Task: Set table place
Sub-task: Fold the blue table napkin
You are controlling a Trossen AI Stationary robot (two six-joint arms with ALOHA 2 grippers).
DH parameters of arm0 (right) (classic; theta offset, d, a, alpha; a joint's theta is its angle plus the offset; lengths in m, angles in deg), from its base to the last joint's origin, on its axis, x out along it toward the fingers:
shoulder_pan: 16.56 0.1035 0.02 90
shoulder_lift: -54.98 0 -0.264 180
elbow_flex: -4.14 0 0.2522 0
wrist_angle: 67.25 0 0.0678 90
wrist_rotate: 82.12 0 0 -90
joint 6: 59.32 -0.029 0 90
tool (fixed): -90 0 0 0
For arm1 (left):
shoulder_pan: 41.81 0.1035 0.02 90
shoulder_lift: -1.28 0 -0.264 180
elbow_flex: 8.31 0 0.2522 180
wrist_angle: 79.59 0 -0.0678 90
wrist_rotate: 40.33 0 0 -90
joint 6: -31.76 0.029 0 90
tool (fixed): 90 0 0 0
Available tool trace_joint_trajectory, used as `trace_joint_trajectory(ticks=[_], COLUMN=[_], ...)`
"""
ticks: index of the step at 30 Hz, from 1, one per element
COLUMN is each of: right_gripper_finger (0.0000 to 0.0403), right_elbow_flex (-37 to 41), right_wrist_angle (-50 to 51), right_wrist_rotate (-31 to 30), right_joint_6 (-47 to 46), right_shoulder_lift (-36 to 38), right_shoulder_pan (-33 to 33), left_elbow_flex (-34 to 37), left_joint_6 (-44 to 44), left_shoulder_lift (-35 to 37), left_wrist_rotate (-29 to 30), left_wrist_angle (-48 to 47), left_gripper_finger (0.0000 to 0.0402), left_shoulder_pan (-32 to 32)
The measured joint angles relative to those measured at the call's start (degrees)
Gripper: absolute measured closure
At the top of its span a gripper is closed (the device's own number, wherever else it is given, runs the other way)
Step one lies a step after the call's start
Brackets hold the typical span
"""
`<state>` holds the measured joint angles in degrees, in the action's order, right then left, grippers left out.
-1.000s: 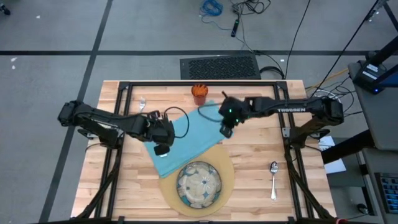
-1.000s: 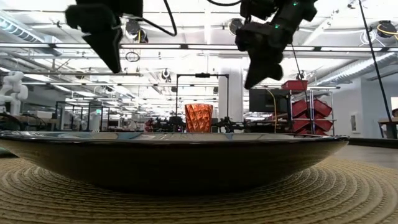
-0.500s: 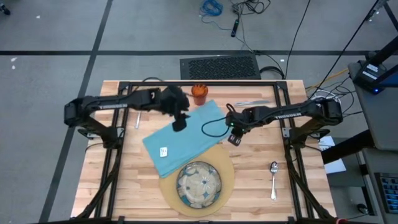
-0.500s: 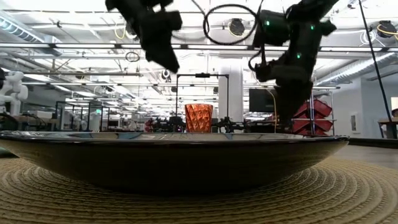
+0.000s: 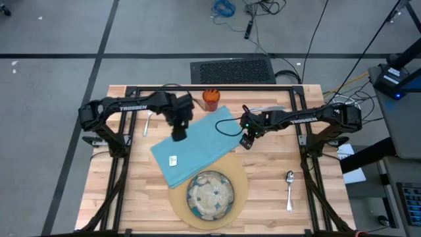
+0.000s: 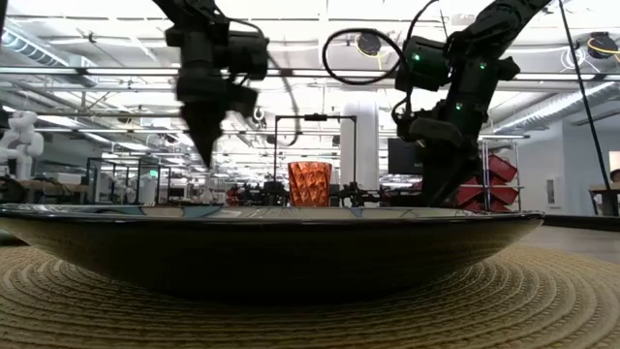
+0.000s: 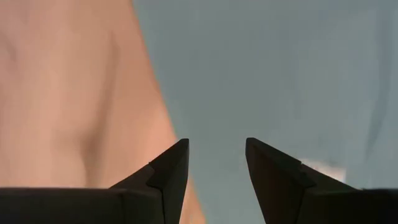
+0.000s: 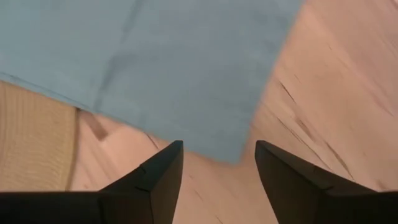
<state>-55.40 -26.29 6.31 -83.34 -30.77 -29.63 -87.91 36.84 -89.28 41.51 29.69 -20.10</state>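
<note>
The teal napkin (image 5: 194, 145) lies flat on the table (image 5: 276, 164), its near edge over the round tan mat (image 5: 240, 187). The patterned dish (image 5: 210, 195) sits on the mat. The orange cup (image 5: 210, 99) stands at the far edge. My left gripper (image 5: 179, 131) hangs open above the napkin's far left edge (image 7: 161, 93) and points down. My right gripper (image 5: 247, 141) is open just off the napkin's right corner (image 8: 233, 149), close over the wood, with nothing between its fingers.
A spoon (image 5: 289, 187) lies at the near right. A knife (image 5: 266, 108) lies at the far right and a fork (image 5: 147, 123) at the far left. Bare wood stretches to the right of the mat and at the near left.
My left gripper has swung from over the napkin's near left part toward the table's far edge, then sunk over the napkin's far left edge. My right gripper has sunk toward the table beside the napkin's right corner and has opened. The napkin lies flat.
</note>
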Motion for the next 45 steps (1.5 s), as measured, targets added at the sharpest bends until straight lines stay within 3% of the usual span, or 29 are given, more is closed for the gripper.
trace_joint_trajectory(ticks=[3,9,12,15,17,33,45], right_gripper_finger=[0.0219,0.0246,0.029,0.037,0.0391,0.0403,0.0403], right_elbow_flex=[0.0,-0.02,-0.02,-0.02,-0.02,-0.5,-3.27], right_wrist_angle=[-3.19,-6.06,-6.27,-8.43,-10.54,-18.02,-16.84], right_wrist_rotate=[-0.04,0.66,1.51,1.45,0.97,3.78,3.83], right_joint_6=[0.94,-0.62,-0.58,0.6,1.39,0.82,3.95], right_shoulder_lift=[0.0,-0.01,-1.17,-2.42,-2.83,-13.37,-14.14], right_shoulder_pan=[0.77,0.79,0.78,0.79,0.83,-1.15,-7.36], left_elbow_flex=[1.79,7.58,10.67,13.67,15.09,20.29,20.43], left_joint_6=[-0.04,-1.71,-3.54,-4.83,-5.82,-11.16,-21.39], left_shoulder_lift=[0.44,0.58,0.17,0.18,0.17,0.37,0.41], left_wrist_rotate=[-0.1,-2.35,-2.24,-2.32,-2.3,-1.33,-5.05], left_wrist_angle=[-4.59,0.08,3.15,6.68,8.65,13.46,12.49], left_gripper_finger=[0.0256,0.0256,0.0256,0.0257,0.0257,0.0257,0.0256], left_shoulder_pan=[-1.88,-5.54,-5.86,-6.53,-7.13,-11.61,-20.99])
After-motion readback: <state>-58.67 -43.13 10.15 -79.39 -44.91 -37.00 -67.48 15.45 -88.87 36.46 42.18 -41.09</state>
